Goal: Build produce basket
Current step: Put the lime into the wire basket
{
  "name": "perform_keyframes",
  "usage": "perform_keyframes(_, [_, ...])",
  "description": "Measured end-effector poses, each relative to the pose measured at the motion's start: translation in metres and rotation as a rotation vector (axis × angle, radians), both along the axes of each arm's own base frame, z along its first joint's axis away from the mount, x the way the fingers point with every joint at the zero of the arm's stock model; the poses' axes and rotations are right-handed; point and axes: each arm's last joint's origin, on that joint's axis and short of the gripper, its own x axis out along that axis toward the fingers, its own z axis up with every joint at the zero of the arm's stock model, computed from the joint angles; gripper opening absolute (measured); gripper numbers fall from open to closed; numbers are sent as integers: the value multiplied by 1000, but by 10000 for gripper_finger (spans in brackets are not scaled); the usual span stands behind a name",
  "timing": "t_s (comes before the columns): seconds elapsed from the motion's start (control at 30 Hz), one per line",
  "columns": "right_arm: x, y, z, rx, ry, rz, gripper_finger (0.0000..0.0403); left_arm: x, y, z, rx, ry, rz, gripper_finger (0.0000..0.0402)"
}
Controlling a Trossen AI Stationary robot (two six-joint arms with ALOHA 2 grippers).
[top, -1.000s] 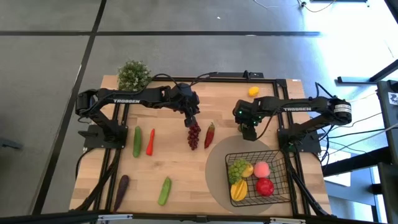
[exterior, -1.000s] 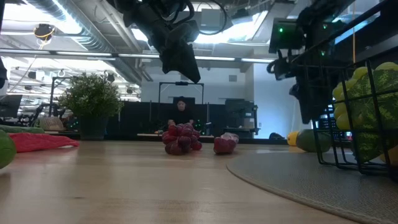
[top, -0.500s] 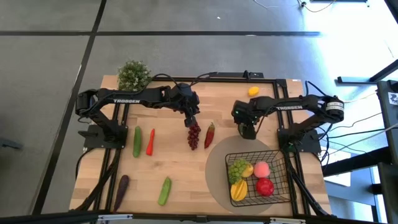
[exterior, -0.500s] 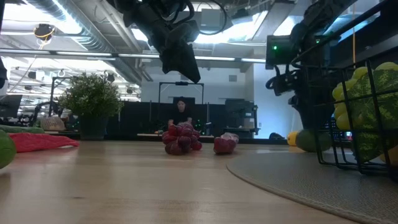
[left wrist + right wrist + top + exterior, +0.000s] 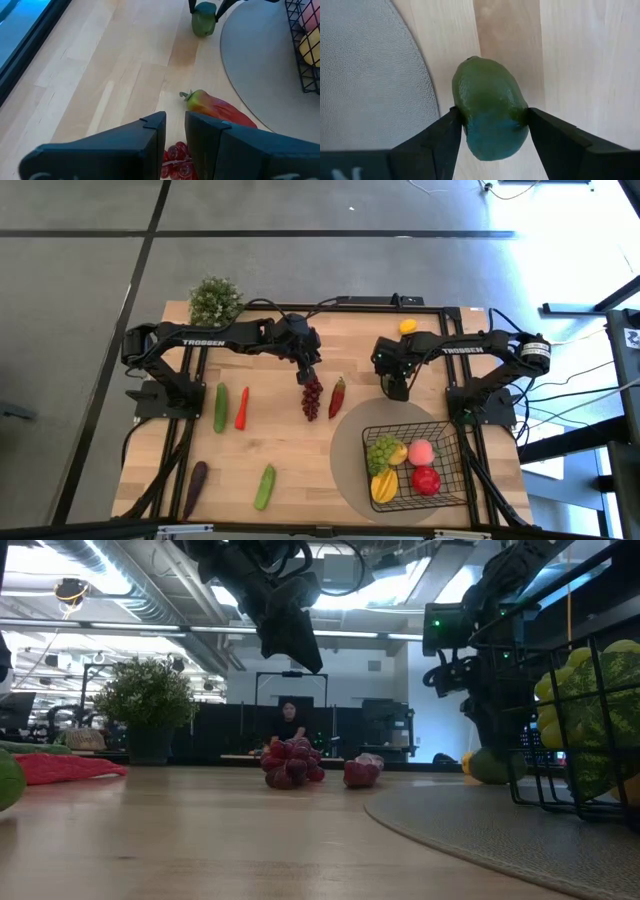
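At about twelve o'clock of the basket [image 5: 418, 464], near the grey mat's [image 5: 350, 442] far edge, the right gripper [image 5: 396, 391] has its jaws part open astride a green avocado [image 5: 490, 114], lined up across its short width; its long axis runs straight out ahead of the wrist. The avocado's target therefore lies at six o'clock from these jaws, close by, and this arm is plainly the nearer one. The left gripper [image 5: 307, 372] hovers with jaws nearly closed and empty, at twelve o'clock of the dark red grapes [image 5: 312, 397], beside the chili [image 5: 217, 107].
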Motion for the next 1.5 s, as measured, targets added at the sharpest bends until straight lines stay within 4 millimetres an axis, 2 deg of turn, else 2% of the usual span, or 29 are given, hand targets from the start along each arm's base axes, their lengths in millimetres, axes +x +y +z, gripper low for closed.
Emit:
perform_keyframes(0.2, [0, 0, 0, 0, -4, -1, 219, 0, 0, 0, 0, 0, 0, 60])
perform_keyframes(0.5, [2, -1, 0, -12, -22, -3, 134, 0, 0, 0, 0, 0, 0, 60])
perform_keyframes(0.63, [2, -1, 0, -10, -24, -3, 108, 0, 0, 0, 0, 0, 0, 60])
perform_keyframes(0.93, [4, -1, 1, 11, -35, -1, 104, 0, 0, 0, 0, 0, 0, 60])
perform_keyframes(1.33, [14, 0, 12, 136, -108, -60, 102, 0, 0, 0, 1, 0, 1, 60])
perform_keyframes(1.5, [17, -1, 18, 134, -126, -83, 96, 0, 0, 0, 1, 0, 1, 60])
